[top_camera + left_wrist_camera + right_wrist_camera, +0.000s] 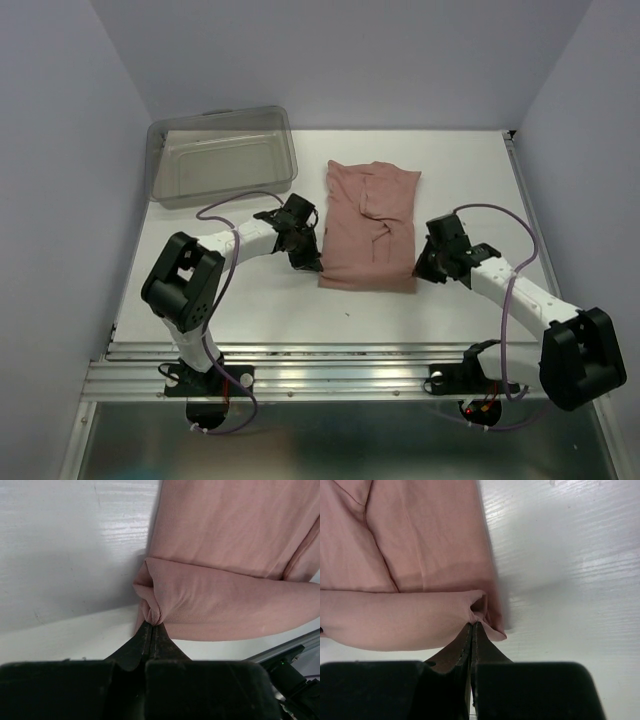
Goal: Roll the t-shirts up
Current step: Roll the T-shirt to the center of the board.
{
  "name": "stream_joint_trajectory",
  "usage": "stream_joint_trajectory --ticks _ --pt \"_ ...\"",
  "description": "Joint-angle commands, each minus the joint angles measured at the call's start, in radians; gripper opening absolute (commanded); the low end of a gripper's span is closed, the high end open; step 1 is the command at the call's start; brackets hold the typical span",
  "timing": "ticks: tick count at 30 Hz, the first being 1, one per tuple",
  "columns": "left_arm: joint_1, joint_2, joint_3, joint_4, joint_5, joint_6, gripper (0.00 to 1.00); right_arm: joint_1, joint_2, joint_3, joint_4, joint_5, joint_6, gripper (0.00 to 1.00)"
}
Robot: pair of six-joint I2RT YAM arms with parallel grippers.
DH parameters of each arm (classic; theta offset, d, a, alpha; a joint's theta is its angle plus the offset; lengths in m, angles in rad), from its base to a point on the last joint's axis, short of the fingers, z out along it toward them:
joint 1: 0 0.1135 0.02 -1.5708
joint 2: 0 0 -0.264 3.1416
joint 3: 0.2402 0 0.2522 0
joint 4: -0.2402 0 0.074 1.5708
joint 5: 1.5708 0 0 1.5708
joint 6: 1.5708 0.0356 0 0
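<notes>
A dusty-pink t-shirt [370,225] lies folded into a long strip in the middle of the white table, its near end turned up into a low roll [220,602] [395,617]. My left gripper [312,262] is shut on the roll's left corner [152,622]. At the right corner of the same roll, my right gripper [420,270] is shut on the cloth [474,623]. Both sets of fingers pinch a small pucker of fabric. No print shows on the shirt.
A clear grey plastic bin [222,155] stands at the back left of the table [470,180]. Pale walls close in the left, back and right. A metal rail [330,375] runs along the near edge by the arm bases.
</notes>
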State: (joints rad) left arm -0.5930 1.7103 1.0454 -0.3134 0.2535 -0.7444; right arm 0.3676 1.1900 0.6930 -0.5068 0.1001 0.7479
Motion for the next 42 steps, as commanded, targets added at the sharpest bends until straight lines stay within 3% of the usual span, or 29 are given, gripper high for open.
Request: stream_joint_trajectory --ticks 1,4,8,12,13,17,18,22,25,26,29,32,37,42 --pt "0.009 0.011 0.048 0.000 -0.065 0.033 0.00 -0.015 0.020 0.040 0.074 0.058 -0.024 0.01" --pt "0.009 0.021 0.053 0.011 -0.088 0.042 0.00 -0.015 0.054 0.042 0.100 0.088 -0.024 0.04" --pt "0.009 0.022 0.065 0.016 -0.109 0.056 0.09 -0.024 0.083 0.053 0.131 0.107 -0.024 0.11" --pt "0.009 -0.003 0.088 0.002 -0.138 0.069 0.20 -0.024 0.085 0.062 0.136 0.110 -0.025 0.33" --pt "0.009 -0.009 0.091 -0.009 -0.148 0.077 0.24 -0.024 0.077 0.062 0.134 0.112 -0.025 0.38" --pt "0.009 -0.054 0.104 -0.042 -0.203 0.097 0.60 -0.024 0.011 0.059 0.123 0.095 -0.042 0.48" --pt "0.007 -0.064 0.107 -0.050 -0.229 0.102 0.61 -0.024 -0.004 0.060 0.117 0.086 -0.047 0.48" --pt "-0.004 -0.159 0.105 -0.073 -0.301 0.108 0.63 -0.024 -0.056 0.074 0.067 0.020 -0.082 0.45" --pt "-0.034 -0.214 0.102 -0.069 -0.330 0.123 0.54 -0.024 -0.072 0.063 0.063 -0.052 -0.084 0.36" --pt "-0.050 -0.224 0.100 -0.063 -0.329 0.128 0.45 -0.024 -0.078 0.059 0.063 -0.072 -0.081 0.26" --pt "-0.064 -0.229 0.096 -0.052 -0.321 0.128 0.45 -0.024 -0.075 0.048 0.070 -0.082 -0.084 0.21" --pt "-0.065 -0.206 0.096 -0.046 -0.313 0.112 0.48 -0.024 -0.072 0.046 0.068 -0.066 -0.085 0.22" --pt "-0.068 -0.135 0.097 -0.026 -0.315 0.128 0.67 -0.024 -0.043 0.036 0.068 -0.014 -0.074 0.42" --pt "-0.067 -0.057 0.104 0.003 -0.327 0.154 0.65 -0.024 0.031 0.048 0.094 -0.019 -0.084 0.42"
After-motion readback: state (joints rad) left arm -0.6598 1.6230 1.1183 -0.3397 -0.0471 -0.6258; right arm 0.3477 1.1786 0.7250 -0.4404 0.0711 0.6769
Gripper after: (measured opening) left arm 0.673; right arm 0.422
